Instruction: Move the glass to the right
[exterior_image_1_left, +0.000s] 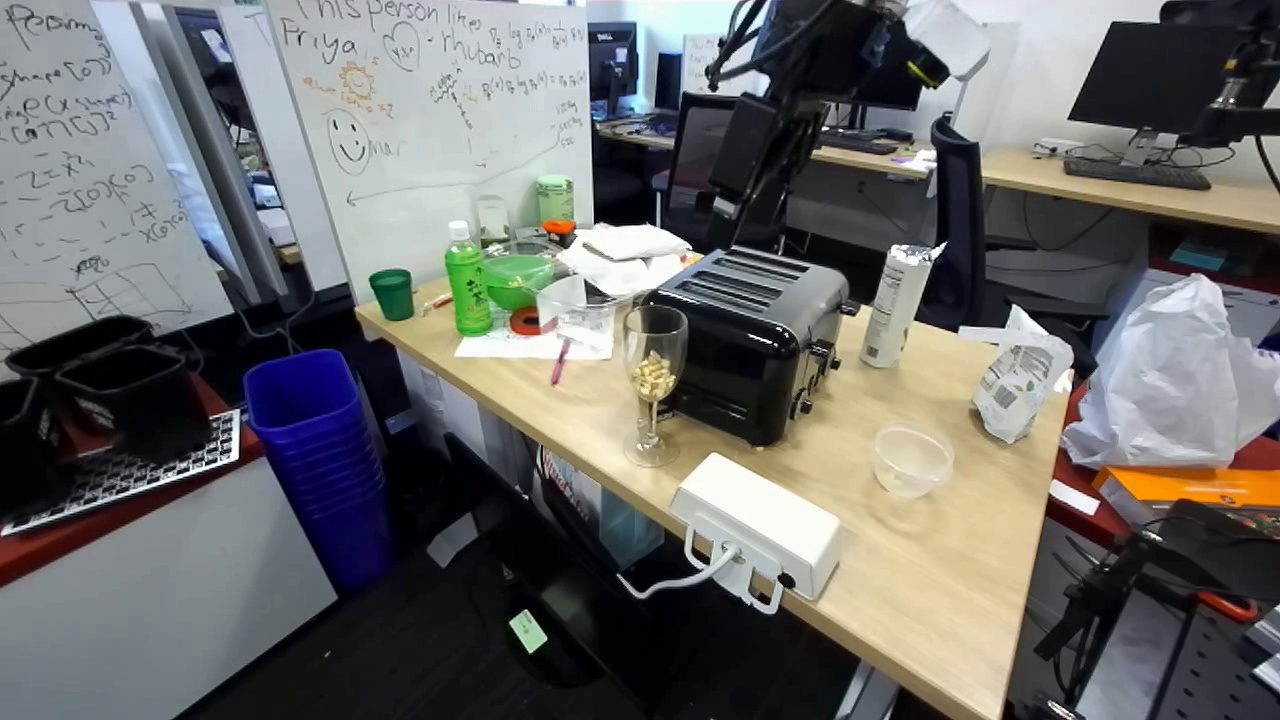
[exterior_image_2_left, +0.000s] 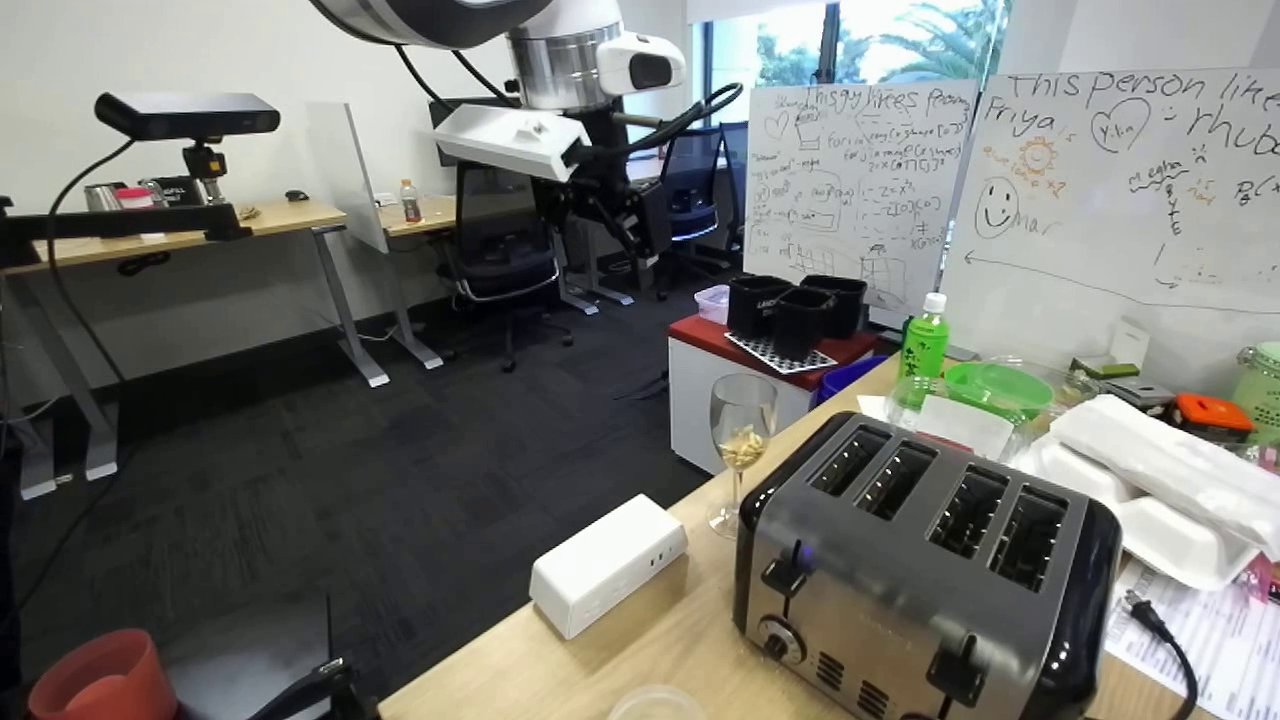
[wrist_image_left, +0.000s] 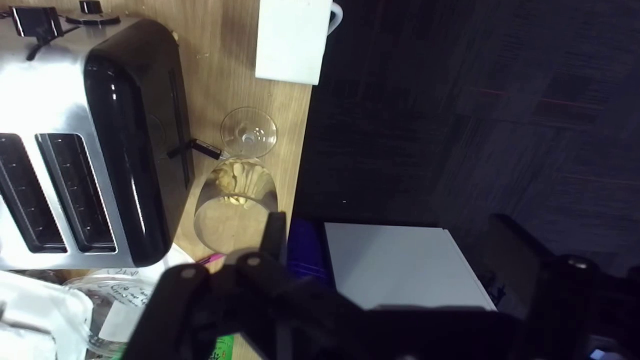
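My gripper (wrist_image_left: 390, 222) hangs with its jaws wide apart, holding nothing. The stemmed wine glass (exterior_image_1_left: 653, 383) stands upright near the table's (exterior_image_1_left: 960, 580) edge, just beside the four-slot toaster (exterior_image_2_left: 925, 565). I judge it light, slick, brittle, top-heavy with pale nut-like pieces (wrist_image_left: 242, 180): gently grip the lower bowl.

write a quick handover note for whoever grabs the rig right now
Gripper: open, raised, holding nothing. In the wrist view the glass shows left of the middle of its gap.
Glass: upright on the table near the edge, beside the toaster, pale pieces in its bowl. A white box sits near its foot, apart from it.
Done: no grasp at this moment; nothing here shows the move as finished.
Left, most likely: line up, grip, shift right, release. Check whose right is meant; the white box could be in the way.
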